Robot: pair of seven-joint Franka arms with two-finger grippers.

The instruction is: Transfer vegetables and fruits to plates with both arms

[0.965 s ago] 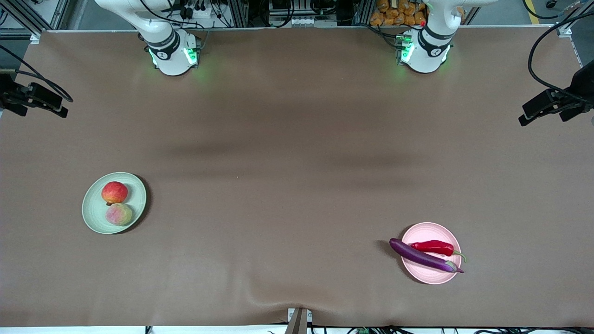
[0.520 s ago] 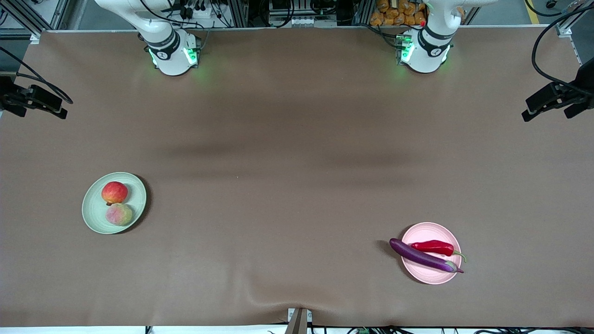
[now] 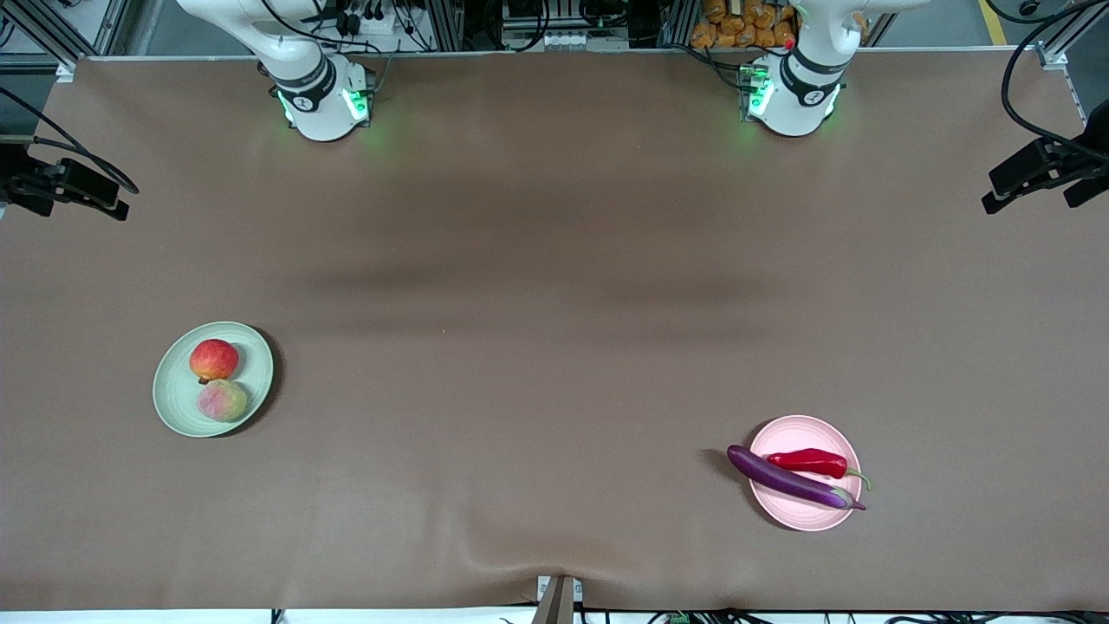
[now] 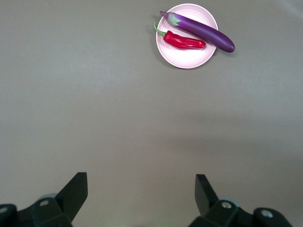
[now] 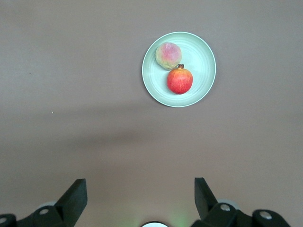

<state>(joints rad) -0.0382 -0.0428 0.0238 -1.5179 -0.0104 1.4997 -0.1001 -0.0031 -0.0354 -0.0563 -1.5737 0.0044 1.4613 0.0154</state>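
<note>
Front view, green plate [image 3: 173,407]: toward the right arm's end of the table, holding both fruits.
Front view, red fruit [image 3: 214,360]: on the green plate, touching the peach-like fruit [image 3: 222,400], which lies nearer the camera.
Front view, pink plate [image 3: 806,429]: toward the left arm's end, nearer the camera than the green plate.
Front view, red chili [image 3: 806,461]: flat on the pink plate, green stem toward the rim.
Front view, eggplant [image 3: 784,477]: across the pink plate just beside the chili, nearer the camera, one end overhanging the rim.
Front view, right gripper [image 3: 61,186]: up over the table edge at the right arm's end, holding nothing.
Front view, left gripper [image 3: 1040,173]: up over the table edge at the left arm's end, holding nothing.
Left wrist view, left gripper [image 4: 142,189]: fingers spread wide, bare brown table [image 4: 118,118] between them; pink plate [image 4: 184,59] with eggplant [image 4: 201,32] and chili [image 4: 184,41] well apart.
Right wrist view, right gripper [image 5: 141,191]: fingers spread wide, nothing between; green plate [image 5: 199,56] with red fruit [image 5: 180,81] and peach-like fruit [image 5: 168,55] well apart.
</note>
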